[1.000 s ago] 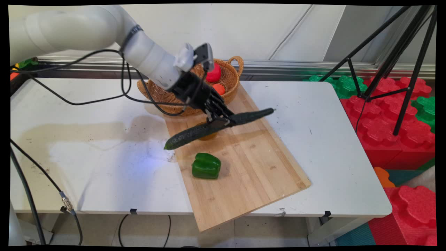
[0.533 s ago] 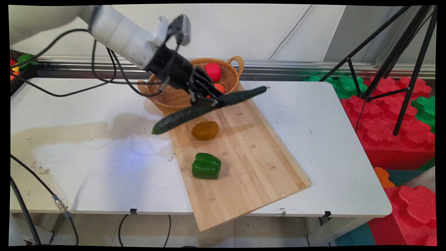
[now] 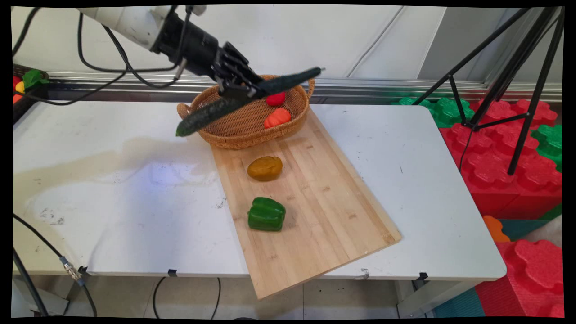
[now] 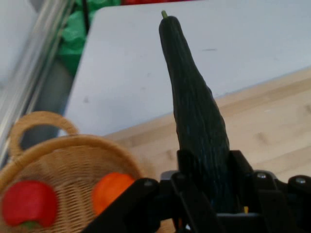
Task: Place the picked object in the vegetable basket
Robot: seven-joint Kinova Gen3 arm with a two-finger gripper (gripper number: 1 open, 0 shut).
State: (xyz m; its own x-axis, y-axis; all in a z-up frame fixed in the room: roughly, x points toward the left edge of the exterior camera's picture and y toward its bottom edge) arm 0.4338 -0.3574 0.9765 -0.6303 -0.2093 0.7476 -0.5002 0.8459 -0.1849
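My gripper (image 3: 245,91) is shut on a long dark green cucumber (image 3: 211,111), held near its middle and raised in the air above the wicker basket (image 3: 234,128). The cucumber slants from low left to high right across the basket. In the hand view the cucumber (image 4: 197,111) runs up from between my fingers (image 4: 243,167), with the basket (image 4: 63,165) at lower left. A red fruit (image 3: 275,98) and an orange one (image 3: 277,118) lie in the basket.
A wooden cutting board (image 3: 324,211) lies slanted on the white table (image 3: 432,193), carrying a brownish-yellow fruit (image 3: 265,168) and a green bell pepper (image 3: 266,214). A black tripod (image 3: 508,76) and red and green foam blocks (image 3: 517,148) stand to the right. Black cables hang from the arm.
My gripper has lifted the cucumber up and back from over the board to above the basket, uncovering the brownish-yellow fruit on the board.
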